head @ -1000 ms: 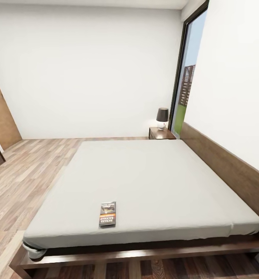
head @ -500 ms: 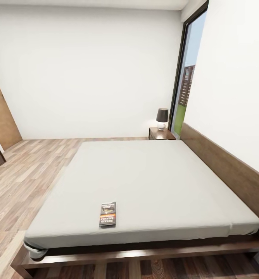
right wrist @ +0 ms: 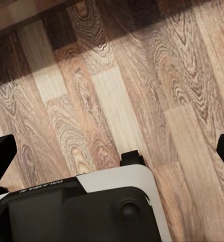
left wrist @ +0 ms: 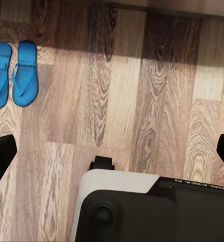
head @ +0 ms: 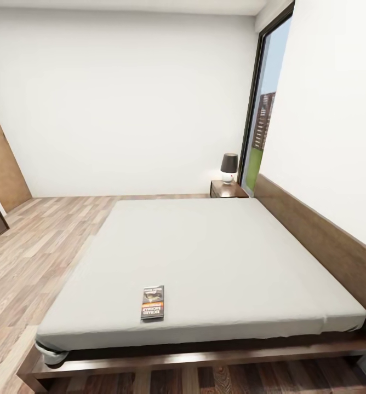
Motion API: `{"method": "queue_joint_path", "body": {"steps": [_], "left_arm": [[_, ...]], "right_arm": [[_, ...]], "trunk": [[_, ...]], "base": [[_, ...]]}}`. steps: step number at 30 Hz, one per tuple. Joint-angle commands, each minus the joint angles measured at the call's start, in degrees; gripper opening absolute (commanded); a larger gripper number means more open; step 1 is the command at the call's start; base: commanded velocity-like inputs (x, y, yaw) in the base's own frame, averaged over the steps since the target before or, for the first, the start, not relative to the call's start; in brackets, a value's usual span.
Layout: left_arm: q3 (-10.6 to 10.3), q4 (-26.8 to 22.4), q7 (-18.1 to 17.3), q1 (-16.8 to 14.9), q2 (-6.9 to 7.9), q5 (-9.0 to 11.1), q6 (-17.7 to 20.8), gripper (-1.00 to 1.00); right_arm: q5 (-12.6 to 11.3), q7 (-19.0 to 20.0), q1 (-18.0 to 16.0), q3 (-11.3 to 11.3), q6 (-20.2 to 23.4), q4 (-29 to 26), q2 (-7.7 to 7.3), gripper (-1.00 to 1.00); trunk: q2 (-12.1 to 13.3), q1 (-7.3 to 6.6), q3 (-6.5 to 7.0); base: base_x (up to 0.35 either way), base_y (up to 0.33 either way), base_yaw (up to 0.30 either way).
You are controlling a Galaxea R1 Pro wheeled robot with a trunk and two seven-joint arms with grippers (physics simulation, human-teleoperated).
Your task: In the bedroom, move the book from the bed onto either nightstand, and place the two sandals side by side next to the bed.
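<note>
Both tools, left tool and right tool, hang wide and empty over the floor. Thin grey-black book, orange-banded, lies flat near the bed edge; approach squarely, then carry it to the nightstand. Blue sandals lie paired.

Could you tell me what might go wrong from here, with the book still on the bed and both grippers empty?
The book is thin and lies flat on the soft mattress of the bed, so fingers may slide over it or pinch the sheet instead.

The nightstand in view sits at the far corner and already carries a lamp; setting the book down could bump it.

The sandals lie side by side on the floor near the robot's base, so driving around the bed might knock them apart.
</note>
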Motion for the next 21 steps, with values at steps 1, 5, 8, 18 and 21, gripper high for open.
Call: {"method": "queue_joint_path", "body": {"steps": [1,5,8,18,21], "left_arm": [[0.48,0.09,0.06,-0.06,0.01,-0.60,-0.23,1.00],[0.48,0.09,0.06,-0.06,0.01,-0.60,-0.21,1.00],[0.48,0.09,0.06,-0.06,0.01,-0.60,-0.21,1.00],[0.54,0.09,0.06,-0.06,0.01,-0.60,-0.21,1.00],[0.56,0.09,0.06,-0.06,0.02,-0.60,-0.21,1.00]], "right_arm": [[-0.17,0.31,-0.05,-0.44,-0.10,0.07,-0.01,1.00],[-0.17,0.31,-0.04,-0.44,-0.10,0.07,-0.01,1.00],[-0.17,0.31,-0.04,-0.39,-0.10,0.08,-0.01,1.00],[-0.17,0.31,-0.04,-0.36,-0.10,0.17,-0.01,1.00],[-0.16,0.31,-0.04,-0.36,-0.10,0.16,-0.01,1.00]], "trunk": [[0.31,-0.20,0.07],[1.92,-1.08,0.79],[3.11,-1.73,1.32],[3.11,-1.73,1.32],[3.11,-1.73,1.32]], "base": [[0.000,0.000,0.000],[0.000,0.000,0.000],[0.000,0.000,0.000],[0.000,0.000,0.000],[0.000,0.000,0.000]]}}
